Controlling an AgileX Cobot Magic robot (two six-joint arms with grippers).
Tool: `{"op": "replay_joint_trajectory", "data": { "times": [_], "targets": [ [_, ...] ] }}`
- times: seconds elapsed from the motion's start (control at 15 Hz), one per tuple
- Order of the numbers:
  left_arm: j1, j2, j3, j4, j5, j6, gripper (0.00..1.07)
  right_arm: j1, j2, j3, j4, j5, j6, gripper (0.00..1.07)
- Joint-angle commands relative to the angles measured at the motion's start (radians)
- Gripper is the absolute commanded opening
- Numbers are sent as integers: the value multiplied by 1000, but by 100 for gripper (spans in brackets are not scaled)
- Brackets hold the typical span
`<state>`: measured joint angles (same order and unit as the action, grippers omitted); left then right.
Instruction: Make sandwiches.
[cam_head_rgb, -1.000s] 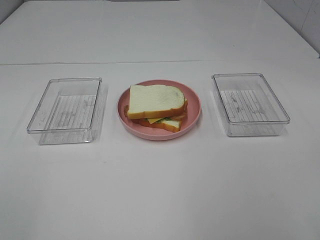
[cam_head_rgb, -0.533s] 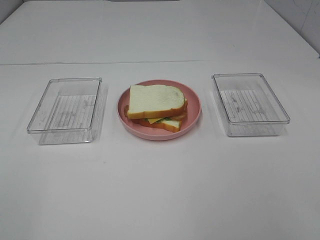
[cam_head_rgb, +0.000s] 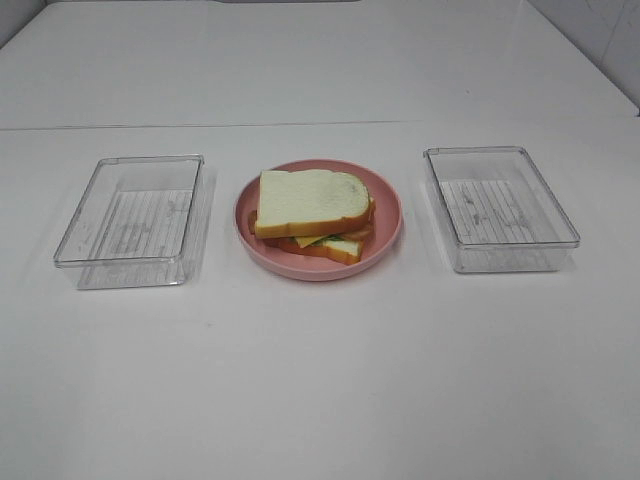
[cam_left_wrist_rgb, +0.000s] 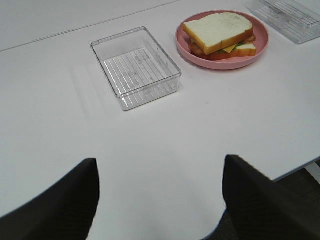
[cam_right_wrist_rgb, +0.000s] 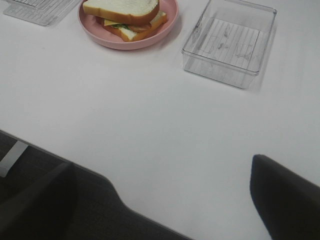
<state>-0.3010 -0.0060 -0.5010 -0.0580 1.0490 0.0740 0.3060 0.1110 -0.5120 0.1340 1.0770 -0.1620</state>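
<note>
Sandwich (cam_head_rgb: 313, 212) on plate (cam_head_rgb: 385, 235) at table (cam_head_rgb: 320, 380) centre, between left tray (cam_head_rgb: 133, 220) and right tray (cam_head_rgb: 497, 207)

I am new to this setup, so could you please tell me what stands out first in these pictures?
A stacked toy sandwich of white bread with orange-brown crust sits on a round pink plate at the middle of the white table. A clear plastic tray lies to its left and another clear plastic tray to its right, both empty.

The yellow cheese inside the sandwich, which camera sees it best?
The left wrist view: the yellow cheese slice shows plainly between the white toy bread slices of the sandwich on the round pink plate. The exterior high view shows only a small yellow edge; the right wrist view shows a thin strip.
</note>
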Motion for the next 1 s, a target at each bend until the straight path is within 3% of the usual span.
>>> {"op": "replay_joint_trajectory", "data": {
  "times": [0.07,0.2,0.33,0.4,0.53,0.73,1.0],
  "targets": [
    [-1,-22,1,-2,-9,1,68,3,-7,4,2,-10,-6,87],
    [64,-22,1,-2,-9,1,68,3,-7,4,2,-10,-6,87],
    [179,-22,1,-2,-9,1,68,-3,-8,4,4,-10,-6,87],
    [264,-22,1,-2,-9,1,68,-51,-8,4,17,-10,-6,87],
    [326,-23,1,-2,-9,1,68,-143,-8,4,18,-10,-6,87],
    [324,-23,1,-2,-9,1,68,-281,-12,4,18,-10,-6,87],
    [323,-23,1,-2,-9,1,68,-308,-68,4,22,-10,-6,87]
  ]
}}
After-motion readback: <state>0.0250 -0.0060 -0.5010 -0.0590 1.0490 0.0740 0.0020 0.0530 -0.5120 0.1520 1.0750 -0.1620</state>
